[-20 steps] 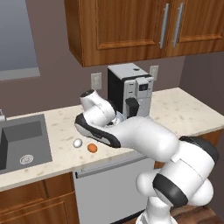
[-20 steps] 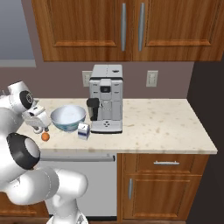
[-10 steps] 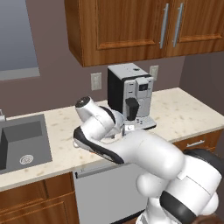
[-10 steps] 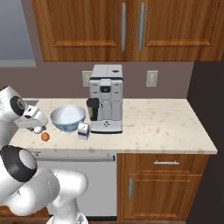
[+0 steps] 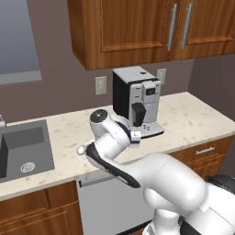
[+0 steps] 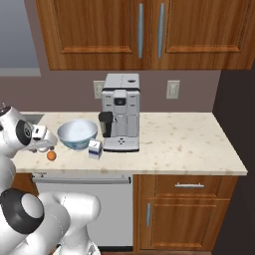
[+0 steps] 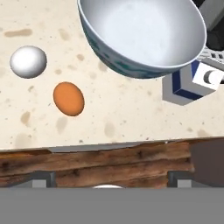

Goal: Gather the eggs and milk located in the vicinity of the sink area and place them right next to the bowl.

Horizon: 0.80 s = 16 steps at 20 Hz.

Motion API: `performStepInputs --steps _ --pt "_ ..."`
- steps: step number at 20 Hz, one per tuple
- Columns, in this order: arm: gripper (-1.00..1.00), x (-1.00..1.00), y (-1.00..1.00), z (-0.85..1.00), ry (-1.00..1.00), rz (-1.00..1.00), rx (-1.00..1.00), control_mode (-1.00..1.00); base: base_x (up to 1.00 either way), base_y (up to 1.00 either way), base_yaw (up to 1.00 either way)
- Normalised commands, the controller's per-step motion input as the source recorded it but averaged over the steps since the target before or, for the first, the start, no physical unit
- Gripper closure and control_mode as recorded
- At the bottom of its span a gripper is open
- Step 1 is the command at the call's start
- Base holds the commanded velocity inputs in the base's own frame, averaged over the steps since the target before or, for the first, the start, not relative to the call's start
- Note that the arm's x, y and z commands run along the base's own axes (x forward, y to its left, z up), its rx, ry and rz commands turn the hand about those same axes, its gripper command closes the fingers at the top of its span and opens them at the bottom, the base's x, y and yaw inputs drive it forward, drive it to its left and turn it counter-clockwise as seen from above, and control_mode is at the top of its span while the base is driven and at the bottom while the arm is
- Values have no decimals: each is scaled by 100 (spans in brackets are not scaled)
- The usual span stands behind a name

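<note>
In the hand view the wide bowl (image 7: 144,35), pale inside and blue-patterned outside, stands on the speckled counter. To its left lie the white egg (image 7: 28,61) and the orange-brown egg (image 7: 68,99), apart from each other. The milk carton (image 7: 192,83), white with blue, stands just right of the bowl. My gripper (image 7: 111,178) hovers open over the counter's front edge, with nothing between its fingertips (image 7: 43,177). The right base view shows the bowl (image 6: 77,133), the milk (image 6: 95,149) and the orange egg (image 6: 51,156). In the left base view my arm hides the bowl; the white egg (image 5: 81,149) and the milk (image 5: 135,136) peek out.
The dark sink (image 5: 23,151) is recessed at the counter's left end. A coffee machine (image 6: 120,112) stands against the wall right of the bowl. Wall cabinets (image 6: 144,32) hang overhead. The counter (image 6: 184,139) stretches on to the right.
My arm has shifted slightly over the counter and still covers the bowl in the left base view. The gripper stays open. Eggs, milk and bowl lie where they were.
</note>
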Motion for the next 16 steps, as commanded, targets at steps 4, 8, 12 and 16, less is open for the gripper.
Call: performStepInputs --steps 4,8,12,16 --pt "-100 0 1 -1 0 21 4 -100 0 0 0" --pt "-100 0 7 -3 0 10 0 -100 0 0 0" --pt "-100 2 8 -9 0 2 0 -100 0 0 0" --pt "-100 11 10 -15 0 0 0 -100 0 0 0"
